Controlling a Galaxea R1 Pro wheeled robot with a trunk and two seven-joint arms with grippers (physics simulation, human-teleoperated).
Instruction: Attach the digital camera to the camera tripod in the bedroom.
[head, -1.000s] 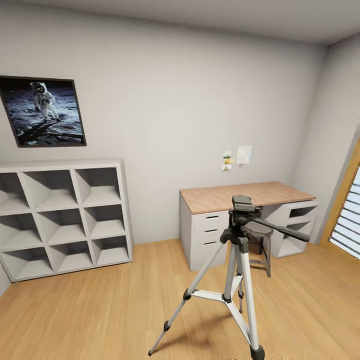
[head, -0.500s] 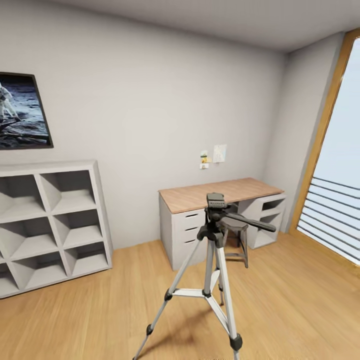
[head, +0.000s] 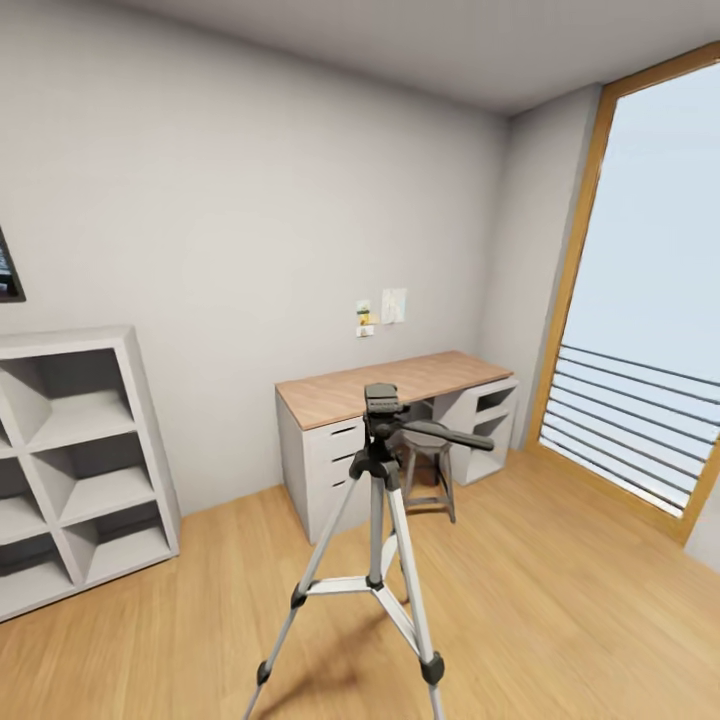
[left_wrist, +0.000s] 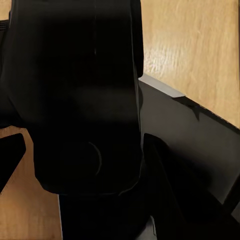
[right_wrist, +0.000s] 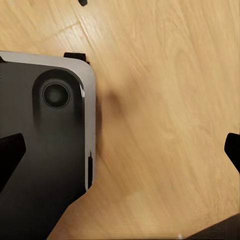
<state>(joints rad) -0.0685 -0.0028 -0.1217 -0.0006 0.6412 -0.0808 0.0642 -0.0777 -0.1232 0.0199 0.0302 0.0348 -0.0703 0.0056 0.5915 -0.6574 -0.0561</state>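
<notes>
Tripod position first: the camera tripod stands at lower centre of the head frame on the plank floor, nearest to me, its black head bare and the pan handle pointing toward the right of the frame. Over the last second the whole picture has slid leftward; this is my head or base turning right, not the tripod moving. Behind the tripod sit a stool and the wood-topped desk. The cube shelf is now at the left edge, and the tall window has entered at right. No digital camera is visible in the head frame, but a black one sits close against my left wrist, so I do not judge the turn a search for it. My right claw hangs spread above floor; whether my left claw is spread or pressed together I cannot tell.
</notes>
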